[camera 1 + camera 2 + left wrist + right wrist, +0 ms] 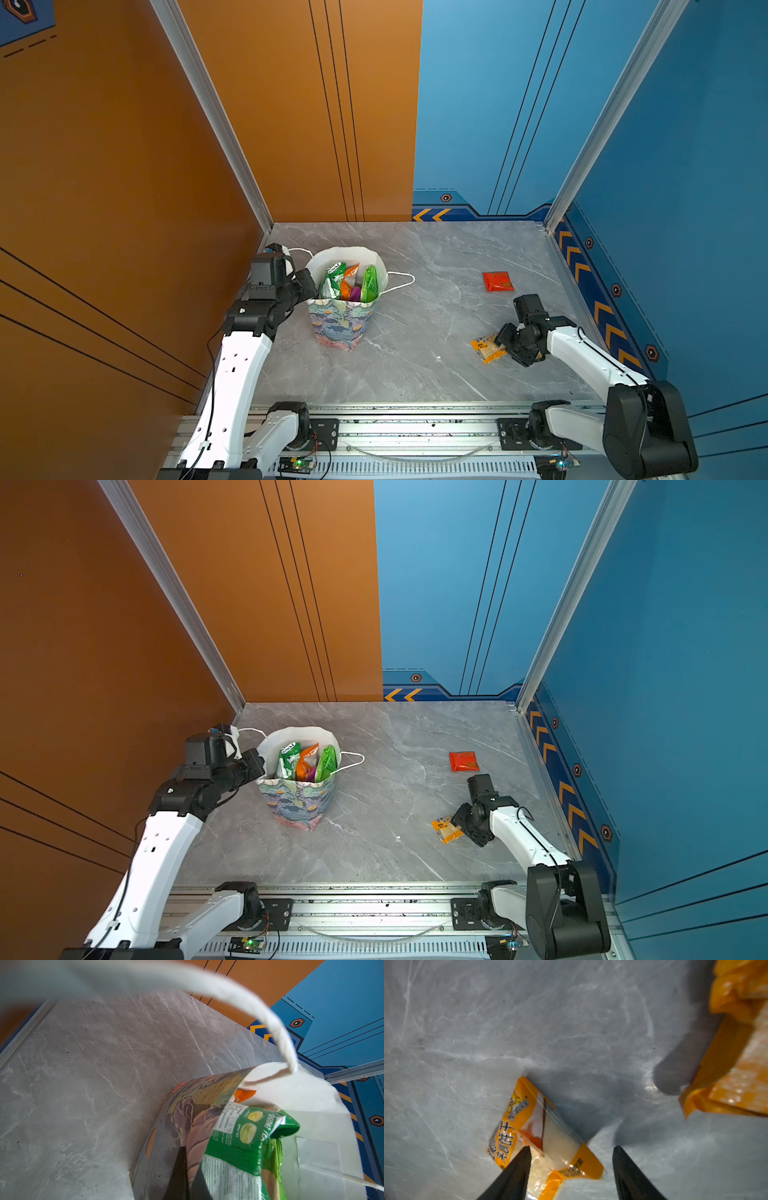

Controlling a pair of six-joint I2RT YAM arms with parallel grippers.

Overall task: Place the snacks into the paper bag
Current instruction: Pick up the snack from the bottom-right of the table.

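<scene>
The floral paper bag [344,326] [296,806] stands upright at the left. Inside it are a green-white packet [332,277] [234,1147], an orange one [350,276], a green chips packet [369,284] and a purple one [355,294]. My left gripper [311,286] [188,1169] is shut on the bag's left wall just below the rim. A small yellow-orange packet [485,348] [529,1126] lies on the table at the right. My right gripper [506,347] [572,1147] is open, its fingers straddling one end of that packet. A small red packet [498,281] [464,761] lies farther back.
The grey marble table [415,365] is walled by orange panels on the left and blue ones at the back and right. The bag's white cord handles [401,279] hang outward. A second orange packet [737,1053] shows, blurred, close to the right wrist camera.
</scene>
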